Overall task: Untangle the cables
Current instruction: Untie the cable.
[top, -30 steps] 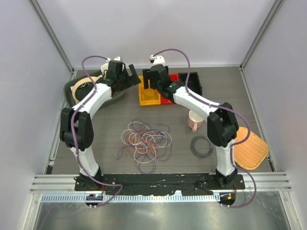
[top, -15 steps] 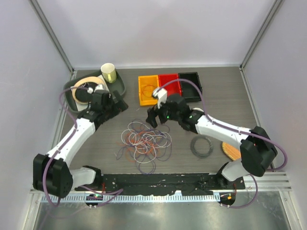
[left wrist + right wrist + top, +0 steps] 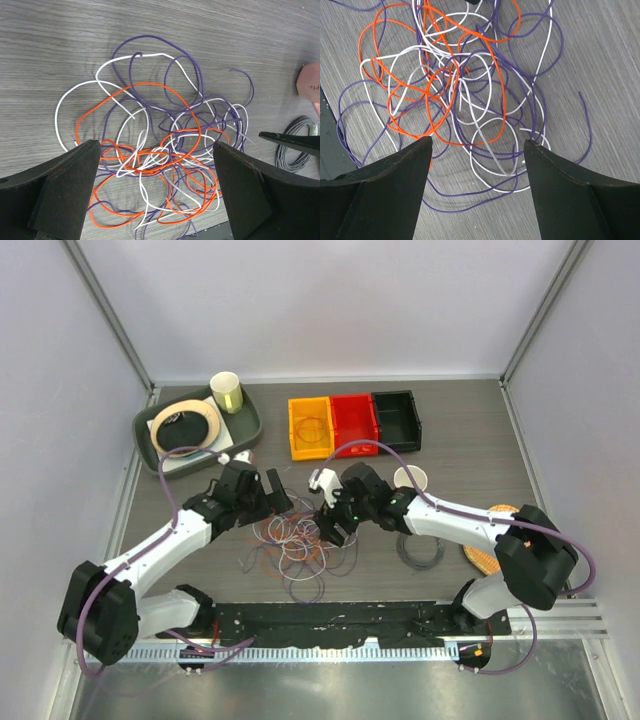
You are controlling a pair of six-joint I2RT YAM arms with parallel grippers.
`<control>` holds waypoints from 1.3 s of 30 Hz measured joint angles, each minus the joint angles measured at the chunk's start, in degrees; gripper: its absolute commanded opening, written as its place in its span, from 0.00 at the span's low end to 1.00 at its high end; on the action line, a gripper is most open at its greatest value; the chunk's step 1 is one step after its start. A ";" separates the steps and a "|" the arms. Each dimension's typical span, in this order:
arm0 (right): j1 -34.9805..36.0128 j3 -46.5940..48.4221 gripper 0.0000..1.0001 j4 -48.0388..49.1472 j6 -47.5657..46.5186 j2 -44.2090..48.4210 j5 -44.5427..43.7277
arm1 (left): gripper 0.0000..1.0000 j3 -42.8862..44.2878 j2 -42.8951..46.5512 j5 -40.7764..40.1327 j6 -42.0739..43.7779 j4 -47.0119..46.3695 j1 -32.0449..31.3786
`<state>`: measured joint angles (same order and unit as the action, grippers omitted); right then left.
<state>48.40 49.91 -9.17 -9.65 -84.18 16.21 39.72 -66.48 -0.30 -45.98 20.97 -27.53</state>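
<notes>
Count from the top view: one tangle of cables (image 3: 305, 535) in three colours (white, orange, purple) lying on the table (image 3: 480, 460) at the near centre, between your two arms. I cannot count the single loops, they overlap too much. Three bins in a row at the far side: orange bin (image 3: 311, 427), red bin (image 3: 353, 423), black bin (image 3: 396, 420). Two cups: one on the green tray (image 3: 250, 425) far left (image 3: 227, 392), one right of the tangle (image 3: 410, 480). One dark coil (image 3: 420, 545) near right. Left gripper (image 3: 268, 490) is over the tangle's left edge and right gripper (image 3: 335, 525) over its right edge. Both wrist views show the jaws spread wide with nothing held. The left wrist view also catches the coil (image 3: 295, 147); the right wrist view shows cables only.
</notes>
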 measured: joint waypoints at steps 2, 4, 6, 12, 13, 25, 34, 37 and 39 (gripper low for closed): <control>0.00 -0.42 0.72 -0.17 -0.13 0.00 -0.09 | 1.00 -0.28 0.04 0.00 0.17 -0.98 -1.14; 0.00 -0.98 0.59 -0.20 -0.09 0.00 -0.35 | 1.00 -0.57 0.02 -0.02 0.42 -1.53 -1.51; 0.00 -1.20 0.22 -0.44 0.09 -0.11 -0.66 | 1.00 -0.61 -0.11 -0.04 0.68 -1.79 -1.79; 0.02 -1.11 0.01 -0.17 2.58 -0.57 -2.51 | 1.00 -0.61 -1.62 -0.07 1.46 -2.93 -2.80; 0.11 -0.90 0.01 -0.20 3.28 -0.46 -3.28 | 1.00 -0.61 -1.97 -0.04 1.49 -3.08 -2.91; 0.61 8.79 0.01 0.57 14.86 16.57 -13.07 | 0.99 -0.68 -2.49 0.59 1.88 -4.44 -4.66; 0.61 20.04 0.01 4.42 18.91 21.49 -17.97 | 0.87 -0.68 -4.92 0.59 2.29 -5.33 -5.73; 0.61 24.02 0.01 4.81 18.78 20.65 -20.68 | 0.87 -0.68 -6.54 0.61 2.60 -5.51 -6.23; 0.61 27.21 0.01 5.09 18.08 19.41 -23.78 | 0.81 -0.68 -7.56 0.61 2.71 -5.70 -6.51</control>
<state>49.01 77.12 -4.08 8.43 -64.77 -7.57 39.05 -74.04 0.32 -43.27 15.27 -34.04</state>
